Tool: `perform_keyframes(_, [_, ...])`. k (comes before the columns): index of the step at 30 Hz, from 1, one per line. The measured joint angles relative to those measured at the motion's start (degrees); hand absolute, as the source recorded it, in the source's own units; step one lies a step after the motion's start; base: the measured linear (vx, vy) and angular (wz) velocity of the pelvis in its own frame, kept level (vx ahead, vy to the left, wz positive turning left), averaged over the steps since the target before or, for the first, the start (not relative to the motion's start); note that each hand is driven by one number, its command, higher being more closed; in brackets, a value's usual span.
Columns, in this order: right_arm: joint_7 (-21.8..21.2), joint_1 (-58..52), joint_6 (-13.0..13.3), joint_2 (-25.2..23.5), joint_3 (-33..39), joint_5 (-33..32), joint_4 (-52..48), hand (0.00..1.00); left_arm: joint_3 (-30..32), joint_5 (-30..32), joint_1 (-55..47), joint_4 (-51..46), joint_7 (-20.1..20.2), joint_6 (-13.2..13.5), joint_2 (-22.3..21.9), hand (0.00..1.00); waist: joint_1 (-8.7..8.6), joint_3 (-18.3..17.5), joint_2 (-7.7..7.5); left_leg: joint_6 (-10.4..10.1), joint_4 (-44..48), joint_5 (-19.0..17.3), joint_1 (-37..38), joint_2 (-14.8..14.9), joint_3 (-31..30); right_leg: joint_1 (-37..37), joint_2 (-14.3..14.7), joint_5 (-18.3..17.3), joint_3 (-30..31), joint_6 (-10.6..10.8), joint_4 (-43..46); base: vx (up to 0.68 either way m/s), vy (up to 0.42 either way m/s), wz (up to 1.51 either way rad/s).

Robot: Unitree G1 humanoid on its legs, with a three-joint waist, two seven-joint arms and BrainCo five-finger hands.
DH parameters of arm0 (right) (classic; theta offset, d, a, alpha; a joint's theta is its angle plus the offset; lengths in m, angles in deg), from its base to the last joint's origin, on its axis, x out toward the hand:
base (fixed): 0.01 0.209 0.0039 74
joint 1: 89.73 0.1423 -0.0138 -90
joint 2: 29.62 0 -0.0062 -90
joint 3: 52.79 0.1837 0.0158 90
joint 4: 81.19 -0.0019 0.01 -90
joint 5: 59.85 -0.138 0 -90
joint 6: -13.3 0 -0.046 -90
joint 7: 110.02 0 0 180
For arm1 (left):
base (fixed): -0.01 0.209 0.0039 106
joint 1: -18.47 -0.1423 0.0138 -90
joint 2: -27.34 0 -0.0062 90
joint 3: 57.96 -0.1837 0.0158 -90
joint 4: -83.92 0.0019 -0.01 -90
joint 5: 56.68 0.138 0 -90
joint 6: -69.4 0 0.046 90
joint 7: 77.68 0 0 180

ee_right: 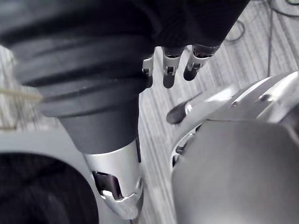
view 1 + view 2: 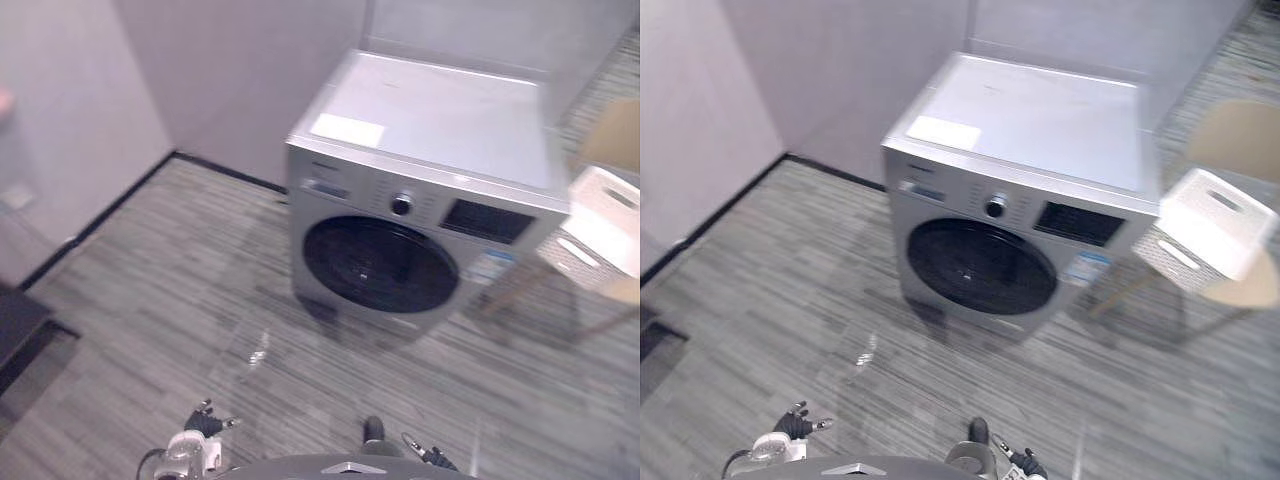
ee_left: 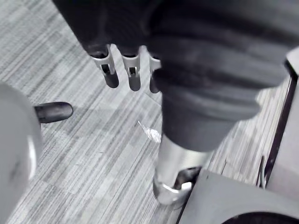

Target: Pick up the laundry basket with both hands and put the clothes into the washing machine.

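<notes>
basket (image 2: pixel 1212 225) on chair (image 2: pixel 1246 291), right of washing machine (image 2: pixel 1020 200)

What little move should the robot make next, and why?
Probably turn right toward the white laundry basket on the chair beside the washing machine: the left hand and right hand hang low, open and empty, nowhere near it.

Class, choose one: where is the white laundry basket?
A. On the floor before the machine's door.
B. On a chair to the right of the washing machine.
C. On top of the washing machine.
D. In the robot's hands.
B: the white laundry basket rests on the tan chair beside the washing machine.
</notes>
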Motion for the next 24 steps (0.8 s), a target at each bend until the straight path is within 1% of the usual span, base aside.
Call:
perform_keyframes(1, [0.0, 0.08, 0.05, -0.32, 1.1, -0.2, -0.32, 0.0, -0.29, 3.28, -0.83, -0.02, 0.0, 0.05, 0.06, 0.0, 0.0, 0.15, 0.52, 0.87, 1.07, -0.45, 0.47, -0.44, -3.19, -3.53, -1.95, 2.45, 3.16, -4.67, 11.84, 0.02, 0.214, 1.51])
perform_keyframes(2, [-0.03, 0.04, 0.26, -1.08, 0.66, -0.09, -1.32, 0.0, 1.41, 4.18, -1.62, -1.08, -0.15, 0.06, 0.51, 0.0, 0.14, 0.2, -0.23, 1.56, 1.79, -0.73, 1.26, -1.04, -5.95, -7.16, -2.38, 8.33, 9.15, -8.91, 21.24, 0.05, 0.218, 1.36])
perform_keyframes(3, [-0.01, -0.02, 0.21, -1.36, 0.19, -0.11, -1.58, 0.0, 2.09, 4.88, -1.86, -1.55, -0.1, 0.09, 0.62, 0.0, 0.37, 0.52, -0.14, 2.24, 2.19, -1.09, 1.71, -1.1, -6.87, -9.41, -2.02, 10.25, 12.53, -7.69, 25.72, 0.11, 0.093, 0.9])
perform_keyframes(4, [-0.06, 0.89, 0.14, -1.62, -1.22, -0.08, -2.58, 0.0, 4.3, 6.54, -1.97, -1.85, -0.26, -0.23, 2.04, 0.0, 0.84, 0.65, -1.07, 3.14, 3.14, -2.12, 2.55, -0.84, -8.31, -13.58, 0.47, 4.81, 17.84, -4.24, 34.3, 0.14, -0.001, 0.51])
perform_keyframes(5, [-0.13, 1.72, 0.18, -1.57, -3.36, -0.05, -3.7, 0.0, 6.05, 7.96, -1.99, -1.7, -0.38, -0.62, 2.27, 0.0, 0.92, 0.76, -1.38, 2.81, 4.34, -3.18, 2.31, 0.02, -9.16, -16.63, 3.76, -1.63, 19.8, -3.2, 37.62, 0.11, -0.044, 0.41])
perform_keyframes(6, [-0.11, 1.79, 0.19, -1.57, -4.32, -0.09, -4.07, 0.0, 6.5, 8.07, -2.01, -1.52, -0.37, -0.65, 2.17, 0.0, 0.92, 0.78, -1.41, 3.15, 4.2, -3.28, 2.4, 0.18, -9.71, -17.77, 4.86, -3.66, 20.21, -3.19, 37.08, 0.18, -0.058, 0.49])
perform_keyframes(7, [-0.05, 1.6, 0.2, -1.67, -4.81, -0.11, -4.72, 0.0, 6.95, 8.14, -1.91, -1.41, -0.31, -0.69, 1.96, 0.0, 0.68, 0.8, -1.42, 3.42, 3.91, -3.39, 2.6, 0.23, -10.92, -18.53, 6.25, -5.65, 21.56, -2.71, 32.19, 0.16, -0.077, 0.5])
perform_keyframes(9, [0.0, 1.28, 0.14, -1.62, -5.59, -0.1, -5.1, 0.0, 8.87, 8.09, -1.84, -1.49, -0.41, -0.69, 0.98, 0.0, 0.6, 0.8, -1.43, 2.95, 3.83, -4.65, 3.31, 0.12, -12.81, -16.97, 8.22, -5.72, 27.16, -2.34, 19.11, 0.27, -0.202, 0.54])
perform_keyframes(10, [0.01, 1.28, 0.14, -1.63, -5.89, -0.11, -5.1, 0.0, 9.42, 8.1, -1.8, -1.61, -0.47, -0.69, 0.45, 0.0, 0.47, 0.8, -1.44, 2.48, 3.9, -5.44, 3.68, 0.25, -13.79, -15.86, 8.93, -5.62, 30.43, -2.2, 12.25, 0.37, -0.353, 0.7])
perform_keyframes(11, [-0.01, 1.24, 0.08, -1.61, -6.65, -0.09, -5.09, 0.0, 10.7, 8.12, -1.6, -1.71, -0.9, -0.66, -0.56, 0.0, 0.36, 0.81, -1.65, 1.09, 4.02, -7.34, 3.77, 0.78, -15.81, -13.74, 9.51, -5.8, 35.37, -1.69, 3.4, 0.35, -0.355, 0.72])
perform_keyframes(12, [-0.01, 1.12, 0.01, -1.76, -6.66, -0.08, -5.05, 0.0, 11.3, 8.11, -1.57, -1.77, -0.98, -0.64, -0.9, 0.0, 0.3, 0.65, -1.97, 0.88, 3.98, -8.23, 3.99, 0.98, -16.89, -13.21, 9.52, -6.53, 36.38, -1.04, 2.28, 0.37, -0.454, 0.99])
perform_keyframes(13, [0.0, 1.09, -0.1, -1.76, -6.55, -0.16, -5.06, 0.0, 13.14, 8.11, -1.46, -1.9, -1.23, -0.69, -1.37, 0.0, -0.02, 0.26, -2.73, 0.42, 3.17, -9.87, 5.22, 2.43, -19.02, -13.25, 10.88, -7.34, 35.85, 4.82, 5.82, 0.4, -0.51, 0.87])
perform_keyframes(14, [0.01, 1.08, -0.09, -0.89, -6.68, -0.02, -4.99, 0.0, 13.98, 8.12, -1.72, -1.89, -1.26, -0.7, -2.98, 0.0, -0.01, 0.03, -1.38, 0.84, 2.25, -10.07, 6.81, 4.58, -20.01, -14.73, 12.48, -10.58, 33.35, 5.76, 10.89, 0.41, -0.49, 0.75])
perform_keyframes(15, [0.05, 1.29, -0.1, 0.05, -6.6, 0.0, -4.78, 0.0, 14.71, 8.39, -1.54, -2.26, -1.16, -0.59, -3.93, 0.0, 0.81, -0.11, -0.53, 0.87, 5.8, -9.58, 6.3, 4.65, -19.85, -15.8, 13.28, -12.89, 32.36, 4.44, 14.71, 0.4, -0.44, 0.39])
perform_keyframes(16, [0.04, 2.3, -0.07, 0.33, -6.62, 0.0, -4.71, 0.0, 15.58, 8.31, -1.28, -2.26, -1.28, -0.56, -4.17, 0.0, 1.34, 0.02, -0.28, 1.88, 10.32, -8.78, 5.12, 4.46, -18.53, -15.81, 13.96, -14.7, 31.57, 2.94, 17.01, 0.41, -0.445, 0.29])
perform_keyframes(17, [0.0, 3.64, -0.13, 0.28, -6.94, 0.01, -4.35, 0.0, 16.09, 7.97, -1.44, -2.47, -1.56, -0.54, -4.37, 0.0, 1.4, -0.02, -0.12, 1.91, 13.11, -5.58, 3.65, 5.24, -18.09, -14.64, 15.03, -16.0, 29.99, 2.16, 18.33, 0.47, -0.529, 0.31])
perform_keyframes(18, [-0.02, 4.33, -0.1, 0.41, -7.96, 0.02, -3.93, 0.0, 16.0, 7.83, -1.55, -2.79, -1.98, -0.51, -4.64, 0.0, 1.41, -0.11, 0.01, 2.55, 14.94, -2.86, 3.12, 5.87, -18.23, -13.23, 15.32, -16.39, 28.76, 1.43, 17.93, 0.38, -0.425, 0.52])
perform_keyframes(19, [-0.05, 4.74, -0.07, 0.71, -8.87, 0.05, -3.91, 0.0, 15.58, 7.78, -1.53, -2.8, -2.48, -0.53, -4.84, 0.0, 0.73, -0.11, 0.04, 2.47, 18.67, 0.07, 0.76, 6.46, -18.24, -11.05, 15.13, -16.72, 26.58, 0.72, 16.54, 0.35, -0.35, 0.83])
perform_keyframes(20, [-0.04, 4.79, -0.07, 0.52, -9.44, 0.04, -3.84, 0.0, 15.38, 6.6, -0.82, -3.14, -2.78, -0.53, -5.07, 0.0, 0.04, 0.1, 0.27, 1.28, 24.78, 5.29, -2.91, 7.69, -16.64, -7.33, 14.88, -16.35, 23.7, -0.3, 13.48, 0.26, -0.245, 0.91])
perform_keyframes(21, [-0.01, 4.83, -0.07, 0.46, -9.83, 0.04, -3.74, 0.0, 15.4, 6.03, -0.35, -3.54, -2.9, -0.5, -5.1, 0.0, 0.09, 0.49, 0.24, 1.36, 27.49, 8.41, -4.3, 8.89, -14.34, -5.04, 14.97, -15.88, 22.47, -1.06, 11.62, 0.28, -0.276, 0.81])
perform_keyframes(22, [0.04, 4.82, 0.04, 0.53, -10.62, -0.1, -3.58, 0.0, 15.37, 5.6, -0.37, -4.01, -3.34, -0.49, -4.89, 0.0, 0.79, 1.16, -0.54, 2.79, 34.26, 10.95, -6.58, 11.5, -7.78, -0.77, 15.0, -15.01, 20.58, -2.48, 8.39, 0.24, -0.211, 0.37])
perform_keyframes(23, [0.12, 5.08, 0.18, 0.8, -10.63, -0.14, -2.81, 0.0, 14.62, 5.62, -0.2, -4.88, -3.59, -0.48, -4.7, 0.0, 1.51, 1.57, -0.78, 4.86, 41.97, 7.7, -8.0, 13.76, 1.12, 3.31, 14.94, -14.41, 19.85, -3.34, 5.45, 0.22, -0.191, 0.3])
perform_keyframes(24, [0.22, 4.96, -0.23, 1.18, -10.75, -0.15, -2.5, 0.0, 14.04, 5.74, -0.32, -5.15, -3.6, -0.47, -4.66, 0.0, 1.59, 1.69, -0.77, 5.76, 44.48, 6.25, -8.35, 14.34, 5.23, 5.33, 14.79, -14.25, 19.14, -3.53, 4.02, 0.23, -0.132, 0.48])
